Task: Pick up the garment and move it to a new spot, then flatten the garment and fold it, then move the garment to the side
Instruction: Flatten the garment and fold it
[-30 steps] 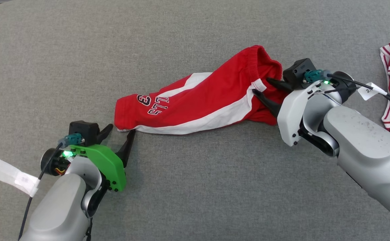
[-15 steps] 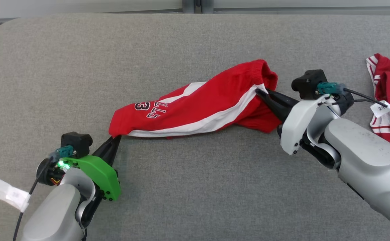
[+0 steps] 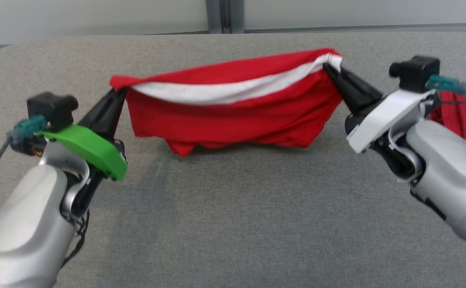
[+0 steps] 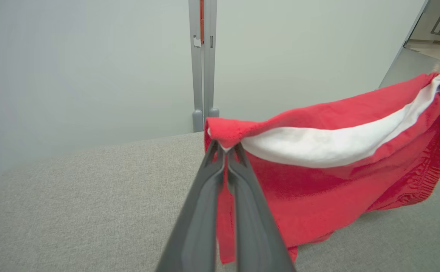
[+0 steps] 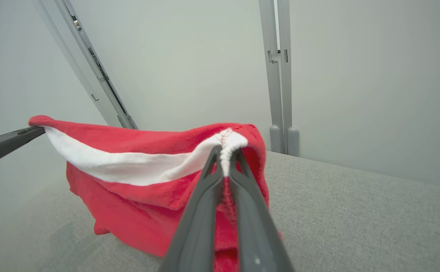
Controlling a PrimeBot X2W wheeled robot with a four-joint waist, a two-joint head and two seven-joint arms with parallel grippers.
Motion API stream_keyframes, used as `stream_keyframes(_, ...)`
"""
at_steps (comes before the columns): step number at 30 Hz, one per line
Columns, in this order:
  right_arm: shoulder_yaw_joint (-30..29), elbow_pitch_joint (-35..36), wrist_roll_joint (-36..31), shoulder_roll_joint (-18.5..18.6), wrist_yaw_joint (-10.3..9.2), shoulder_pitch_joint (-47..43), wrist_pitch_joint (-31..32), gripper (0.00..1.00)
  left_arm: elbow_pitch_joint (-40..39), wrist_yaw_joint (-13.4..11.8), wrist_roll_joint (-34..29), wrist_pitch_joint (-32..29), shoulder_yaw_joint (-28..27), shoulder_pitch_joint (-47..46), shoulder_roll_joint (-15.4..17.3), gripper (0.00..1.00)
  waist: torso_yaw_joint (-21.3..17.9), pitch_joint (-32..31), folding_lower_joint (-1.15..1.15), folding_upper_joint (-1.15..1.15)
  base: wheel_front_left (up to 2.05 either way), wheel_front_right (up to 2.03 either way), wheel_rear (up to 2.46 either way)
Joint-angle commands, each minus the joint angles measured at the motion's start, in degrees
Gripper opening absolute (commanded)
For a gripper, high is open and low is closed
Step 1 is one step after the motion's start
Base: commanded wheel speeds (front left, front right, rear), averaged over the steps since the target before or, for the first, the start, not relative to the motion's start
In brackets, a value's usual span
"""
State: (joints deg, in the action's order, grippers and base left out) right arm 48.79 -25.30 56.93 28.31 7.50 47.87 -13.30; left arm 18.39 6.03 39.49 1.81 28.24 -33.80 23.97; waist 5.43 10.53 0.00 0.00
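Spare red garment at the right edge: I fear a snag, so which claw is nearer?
Right. The right claw, pinching the shorts at the waistband, is beside the spare garment; the left claw holds the far hem.

**Red garment [image 3: 233, 120] hung stretched over the bench [image 3: 233, 224]**

The garment was red cloth with a broad white stripe [image 3: 225, 92] running just under its top edge. It hung by its two upper corners, drawn out sideways, the top edge sagging a little in the middle and standing higher at the right end. Below, the cloth draped in loose, bunched folds that reached down to the grey bench; whether they touched it was unclear.
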Motion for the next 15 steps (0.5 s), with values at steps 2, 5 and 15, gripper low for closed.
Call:
stream_keyframes(2, -1.7, -0.1, 0.7, 0.3, -0.02, 3.7, -0.7, 0.0, 0.1, 0.2, 0.6, -0.9, -0.6, -5.4, -0.3, 0.0, -0.2, 4.2, 0.0, 0.0, 0.0, 0.0, 0.0)
stream_keyframes(5, -3.7, -0.6, -0.1, -0.3, -0.02, 9.3, -1.4, 0.0, 2.2, 0.9, 1.0, -3.0, -0.2, -13.2, 0.0, 0.0, -0.7, 8.6, 0.0, 0.0, 0.0, 0.0, 0.0)
stream_keyframes(15, -6.2, -4.3, -2.5, -4.5, -0.02, 29.2, -1.9, 0.0, 11.9, 1.5, 1.4, -4.8, 2.7, -39.9, 2.5, 0.0, -2.8, 18.5, 0.0, 0.0, 0.0, 0.0, 0.0)
